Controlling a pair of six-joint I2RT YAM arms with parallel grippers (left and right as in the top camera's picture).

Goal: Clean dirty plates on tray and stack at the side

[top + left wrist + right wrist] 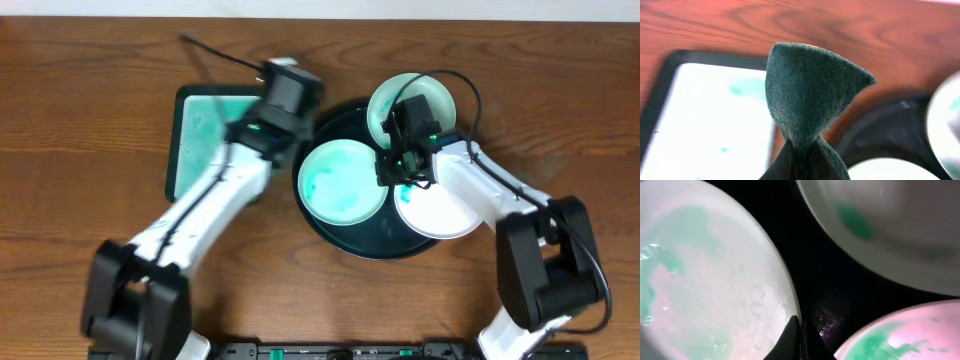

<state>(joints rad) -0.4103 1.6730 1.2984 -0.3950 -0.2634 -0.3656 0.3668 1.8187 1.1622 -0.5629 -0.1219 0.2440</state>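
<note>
Now placed: three small round white plates crowd the large round black tray, and at least two are smeared teal.
Handling: stiff, light, likely slick where wet, so pinch the thin rim.
Left pincer: clamped on a dark green scouring pad.
Right pincer: closed, tips at one plate's rim, seemingly empty.
Worktop: brown wood-grain, bare right of the tray for stacking, with a rectangular black tray of teal liquid on the left.

Dark brown wood-grain tabletop, evenly lit
</note>
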